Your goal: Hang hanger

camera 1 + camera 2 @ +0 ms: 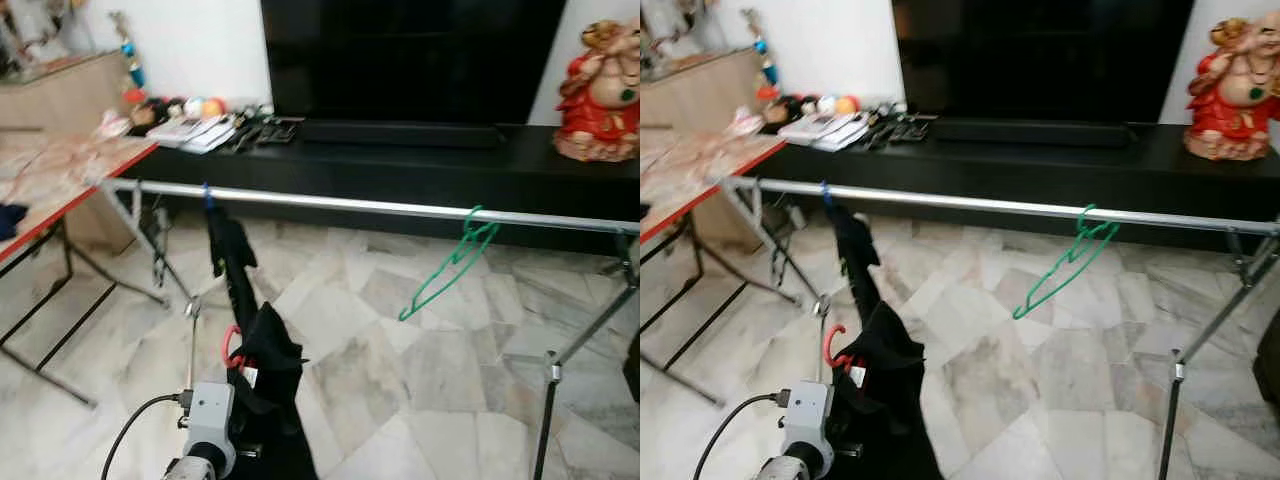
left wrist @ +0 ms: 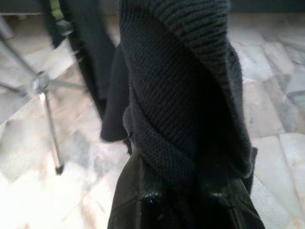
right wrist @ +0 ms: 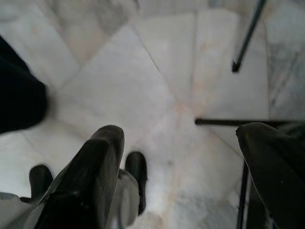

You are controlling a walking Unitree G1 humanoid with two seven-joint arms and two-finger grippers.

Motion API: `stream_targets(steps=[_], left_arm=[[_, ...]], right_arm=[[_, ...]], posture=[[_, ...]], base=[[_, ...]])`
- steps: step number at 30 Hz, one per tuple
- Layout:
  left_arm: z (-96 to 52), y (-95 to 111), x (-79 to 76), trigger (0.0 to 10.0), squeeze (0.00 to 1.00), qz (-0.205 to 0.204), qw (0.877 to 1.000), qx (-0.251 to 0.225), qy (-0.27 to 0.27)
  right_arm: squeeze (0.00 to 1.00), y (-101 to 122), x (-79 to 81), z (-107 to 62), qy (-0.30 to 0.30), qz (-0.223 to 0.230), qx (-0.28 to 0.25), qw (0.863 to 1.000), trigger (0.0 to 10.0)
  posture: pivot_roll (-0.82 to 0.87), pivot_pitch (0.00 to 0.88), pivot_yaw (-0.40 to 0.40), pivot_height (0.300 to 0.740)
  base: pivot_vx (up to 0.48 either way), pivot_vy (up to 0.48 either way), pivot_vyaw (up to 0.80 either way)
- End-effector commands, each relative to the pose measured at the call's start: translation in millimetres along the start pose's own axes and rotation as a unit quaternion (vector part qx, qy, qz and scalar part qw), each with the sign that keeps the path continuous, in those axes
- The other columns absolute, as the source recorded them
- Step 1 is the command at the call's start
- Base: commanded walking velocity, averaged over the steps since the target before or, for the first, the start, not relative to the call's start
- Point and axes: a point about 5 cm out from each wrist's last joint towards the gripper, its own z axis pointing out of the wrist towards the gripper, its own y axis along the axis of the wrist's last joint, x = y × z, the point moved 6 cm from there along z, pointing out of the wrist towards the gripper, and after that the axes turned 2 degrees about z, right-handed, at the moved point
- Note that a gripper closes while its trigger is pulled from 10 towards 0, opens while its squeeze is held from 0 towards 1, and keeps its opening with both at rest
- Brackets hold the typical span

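A red hanger [image 1: 229, 346] carrying a black knit garment [image 1: 268, 362] is held up at the lower left, in front of the silver rail [image 1: 380, 207]. My left gripper [image 2: 181, 202] is shut on it, its fingers mostly buried under the cloth [image 2: 186, 95]. The hanger's red hook sits well below the rail. On the rail hang a bare green hanger [image 1: 447, 268], tilted, and a blue hanger [image 1: 207, 192] with another dark garment [image 1: 228, 250]. My right gripper [image 3: 181, 143] hangs low over the marble floor, open and holding nothing.
A red-edged folding table [image 1: 60, 175] stands at the left. Behind the rail runs a low black TV cabinet [image 1: 450, 165] with a TV, clutter and a red figurine [image 1: 603, 92]. The rack's legs [image 1: 550, 400] stand at the right.
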Motion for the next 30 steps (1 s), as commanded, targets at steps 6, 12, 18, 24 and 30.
stream_targets(steps=[6, 12, 18, 24, 30], left_arm=[[2.5, 13.5, -0.9, 10.0, 0.0, 0.01, 1.0, -0.028, -0.007], [2.8, 13.6, -1.5, 10.0, 0.0, 0.012, 0.999, -0.029, -0.01], [3.6, 14.4, -3.5, 10.0, 0.0, 0.014, 0.999, -0.031, -0.015], [4.6, 15.7, -6.0, 10.0, 0.0, 0.015, 0.999, -0.032, -0.02], [4.1, 14.2, -12.1, 10.0, 0.0, 0.025, 0.999, -0.03, -0.036]], right_arm=[[0.0, -1.2, 3.4, 0.4, 0.005, -0.003, 0.005, 1.0, 10.0], [0.0, -2.0, 4.0, 0.3, 0.006, -0.004, 0.006, 1.0, 10.0], [0.0, -2.1, 4.6, 0.4, 0.007, -0.005, 0.006, 1.0, 10.0], [0.0, -1.8, 5.2, 0.6, 0.01, -0.012, 0.008, 1.0, 10.0], [0.0, -0.9, 5.0, 0.7, 0.01, -0.01, 0.006, 1.0, 10.0]], posture=[[-0.03, 0.0, 0.068, 0.74], [-0.03, 0.0, 0.07, 0.74], [-0.03, 0.0, 0.071, 0.74], [-0.03, 0.0, 0.069, 0.74], [-0.02, 0.0, 0.067, 0.74]], base=[[0.336, 0.0, 0.0], [0.336, 0.0, 0.0], [0.337, 0.0, 0.0], [0.337, 0.0, 0.0], [0.107, 0.0, 0.0]])
